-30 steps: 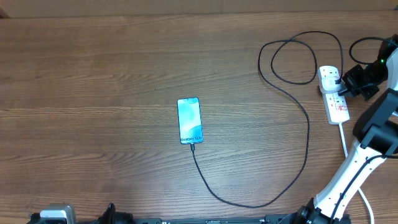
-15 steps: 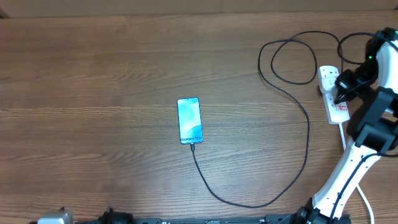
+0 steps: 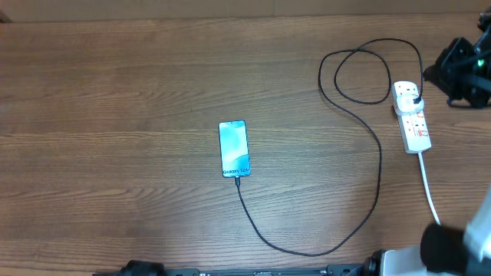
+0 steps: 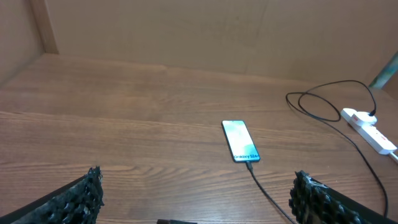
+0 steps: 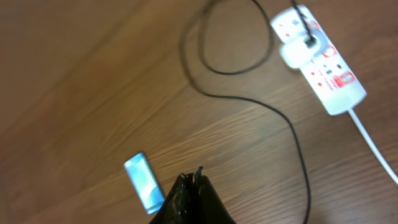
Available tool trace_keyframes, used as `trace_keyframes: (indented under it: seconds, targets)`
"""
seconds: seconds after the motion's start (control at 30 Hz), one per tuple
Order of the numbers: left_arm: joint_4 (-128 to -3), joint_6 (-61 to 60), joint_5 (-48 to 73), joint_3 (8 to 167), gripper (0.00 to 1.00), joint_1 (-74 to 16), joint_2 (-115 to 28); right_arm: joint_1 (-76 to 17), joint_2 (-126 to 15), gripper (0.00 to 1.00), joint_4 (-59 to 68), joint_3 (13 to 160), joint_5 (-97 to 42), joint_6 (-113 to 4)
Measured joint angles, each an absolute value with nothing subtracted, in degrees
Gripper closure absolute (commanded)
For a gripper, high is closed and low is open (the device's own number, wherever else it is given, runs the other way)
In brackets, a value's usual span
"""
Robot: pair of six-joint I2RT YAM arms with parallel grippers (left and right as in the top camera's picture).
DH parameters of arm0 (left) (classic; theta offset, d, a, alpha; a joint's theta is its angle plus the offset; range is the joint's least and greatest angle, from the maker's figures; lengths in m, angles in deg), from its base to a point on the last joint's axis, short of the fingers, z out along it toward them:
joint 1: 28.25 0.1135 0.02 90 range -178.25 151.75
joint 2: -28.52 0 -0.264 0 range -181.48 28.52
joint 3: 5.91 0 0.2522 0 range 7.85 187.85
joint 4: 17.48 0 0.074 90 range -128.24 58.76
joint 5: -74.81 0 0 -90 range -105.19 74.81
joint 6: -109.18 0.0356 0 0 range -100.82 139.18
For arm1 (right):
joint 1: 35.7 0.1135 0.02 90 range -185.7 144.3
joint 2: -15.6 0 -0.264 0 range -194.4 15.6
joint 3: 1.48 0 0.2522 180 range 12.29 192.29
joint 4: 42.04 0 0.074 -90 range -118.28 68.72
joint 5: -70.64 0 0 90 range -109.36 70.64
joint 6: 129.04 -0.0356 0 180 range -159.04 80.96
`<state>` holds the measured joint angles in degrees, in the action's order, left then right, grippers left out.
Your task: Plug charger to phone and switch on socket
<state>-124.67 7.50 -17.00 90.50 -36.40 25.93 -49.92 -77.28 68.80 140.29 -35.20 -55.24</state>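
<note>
Wooden table [image 3: 115, 77] carries the charger [image 3: 380, 169], seemingly joined to phone [image 3: 234, 149] and socket [image 3: 414, 123], and switching looks done: the closed, empty right gripper [image 5: 193, 182] is withdrawing from the socket, while the left gripper [image 4: 196, 200] is spread wide, idle.

phone [image 3: 234, 149] screen is seen light blue-teal, frame dark. charger [image 3: 381, 165] is seen black. socket [image 3: 414, 123] is coloured white w/ red marks. table [image 3: 115, 92] is patterned w/ brown wood grain.

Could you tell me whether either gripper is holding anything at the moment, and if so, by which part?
Nothing is held: the left gripper is open and empty, and the right gripper is shut on nothing.
</note>
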Motion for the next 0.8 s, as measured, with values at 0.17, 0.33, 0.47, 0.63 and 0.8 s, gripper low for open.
trace_keyframes:
  seconds: [0.17,0.33,0.47,0.63,0.8]
  targets:
    - [-124.69,7.5,-17.0,90.48,0.0,-36.4,26.11,-48.98,-69.04,0.96,68.89,140.31,-35.46,-54.94]
    - [-124.67,7.5,-17.0,90.46,0.0,-36.42,26.11,-48.78,-62.04,0.96,68.87,139.99,-35.5,-54.85]
    - [-124.69,7.5,-17.0,90.46,0.0,-36.42,26.13,-48.78,-55.03,0.96,68.84,136.07,-35.52,-54.76]
    - [-125.47,7.5,-17.0,90.55,0.0,-36.4,26.72,-48.78,-46.63,0.96,69.04,126.02,-35.57,-54.48]
    - [-126.41,7.5,-16.98,90.63,0.0,-36.35,27.36,-48.78,-45.04,0.96,69.06,120.6,-35.52,-54.15]
